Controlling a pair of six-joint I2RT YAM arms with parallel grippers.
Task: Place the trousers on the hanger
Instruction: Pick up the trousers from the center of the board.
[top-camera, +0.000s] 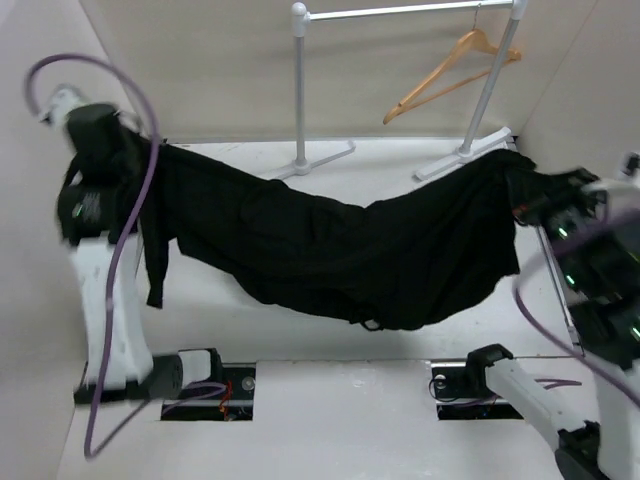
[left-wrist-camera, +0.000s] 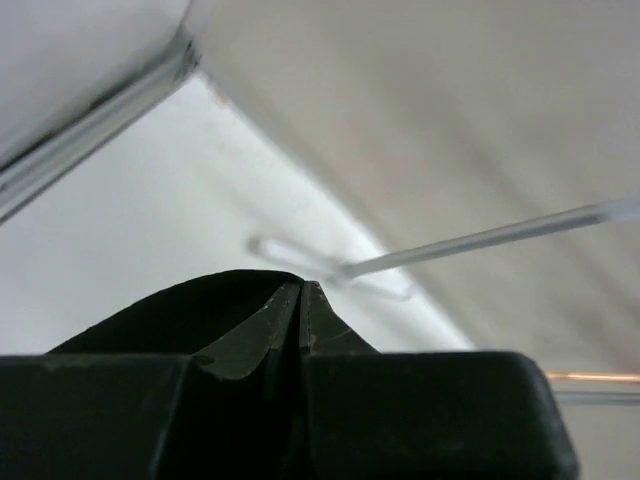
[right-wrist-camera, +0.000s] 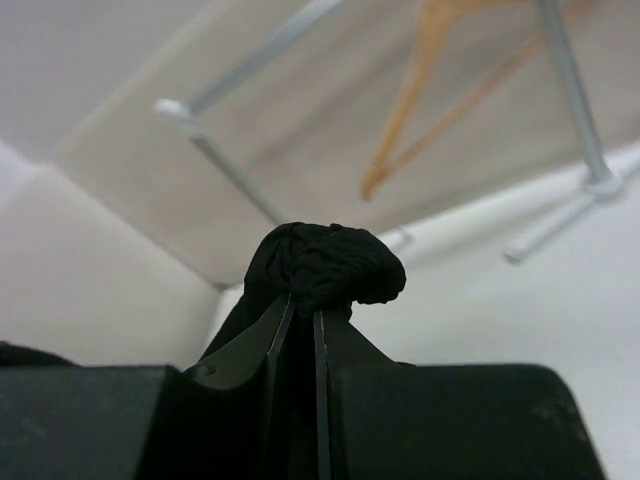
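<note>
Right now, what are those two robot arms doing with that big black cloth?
The two arms hold a pair of black trousers stretched between them. The left gripper pinches one end and the right gripper pinches a bunched bit of the other end, so the cloth sags in the middle over the table. The wooden hanger hangs bare on the rack at the back. The trousers are not on it yet.

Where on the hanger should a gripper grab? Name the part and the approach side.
Probably the hanger's low left end, coming from the near side. It hangs tilted by its hook from the rack rail. That end hangs free, while the right end is crossed by a post.
</note>
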